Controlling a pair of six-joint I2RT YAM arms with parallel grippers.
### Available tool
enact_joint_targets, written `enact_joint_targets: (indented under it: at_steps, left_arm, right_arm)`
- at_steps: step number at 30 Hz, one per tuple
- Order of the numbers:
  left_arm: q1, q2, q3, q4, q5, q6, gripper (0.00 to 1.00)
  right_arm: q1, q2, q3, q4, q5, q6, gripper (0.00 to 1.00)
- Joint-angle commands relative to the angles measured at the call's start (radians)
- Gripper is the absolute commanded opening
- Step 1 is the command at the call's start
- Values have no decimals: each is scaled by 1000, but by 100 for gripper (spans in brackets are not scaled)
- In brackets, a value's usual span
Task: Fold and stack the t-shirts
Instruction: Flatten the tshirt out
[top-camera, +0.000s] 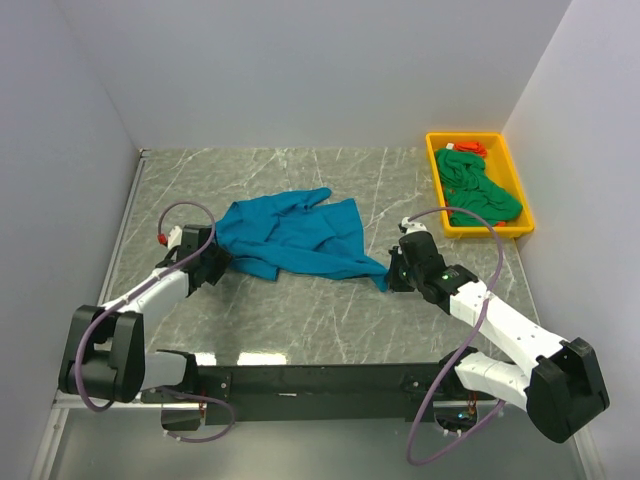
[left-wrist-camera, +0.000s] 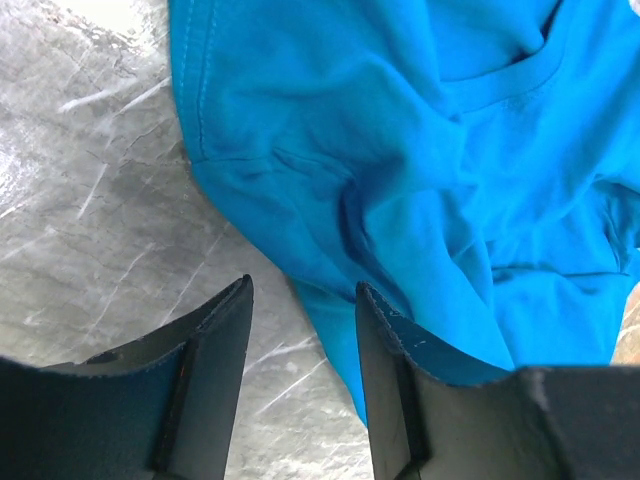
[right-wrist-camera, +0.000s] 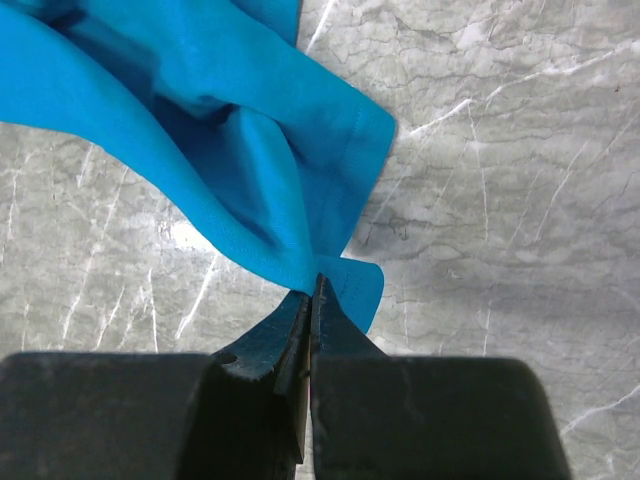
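Observation:
A teal-blue t-shirt (top-camera: 295, 235) lies crumpled and spread on the marble table (top-camera: 300, 320). My left gripper (top-camera: 218, 262) is at its left edge. In the left wrist view this gripper (left-wrist-camera: 303, 285) has its jaws apart, with the shirt's (left-wrist-camera: 400, 150) lower edge reaching into the gap beside the right finger (left-wrist-camera: 400, 380). My right gripper (top-camera: 392, 275) is at the shirt's right corner. In the right wrist view it (right-wrist-camera: 313, 285) is shut on a pinch of the teal cloth (right-wrist-camera: 200, 120). A bright green t-shirt (top-camera: 480, 185) and a small red-orange piece (top-camera: 472, 148) lie in the bin.
A yellow plastic bin (top-camera: 436, 190) stands at the table's back right, against the right wall. Grey walls close in the left, back and right sides. Both arms' cables loop above the table near the grippers.

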Motion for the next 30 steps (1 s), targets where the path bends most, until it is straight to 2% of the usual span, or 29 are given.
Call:
enact_joint_targets:
  at_steps: [1,6,12,16,17,18,22,30]
  left_arm:
    - [-1,7,9,61,-16,-22,51]
    - [-1,33,23,58,-33,-4,49]
    - [0,68,38,61,-59,12,37]
    - [0,78,55,35,-82,25,17]
    - [0,74,61,32,-88,30,7]
    - [3,68,64,11,-104,35,1]
    - [58,4,83,-72,-145,88,1]
    - [351,-116,89,-179,-141,226,1]
  right_arm:
    - [-4,-14,-10,34,23,-10,0]
    - [-6,-3,-11,42,20,-8,0]
    - [-6,1,-13,42,28,-5,0]
    - [-6,4,-14,40,37,-4,0]
    - [-6,4,-14,39,40,-2,0]
    - [-7,3,-13,33,46,-2,0]
    - [-4,-11,-5,14,91,16,0]
    - [-13,-57,3,-44,227,88,0]
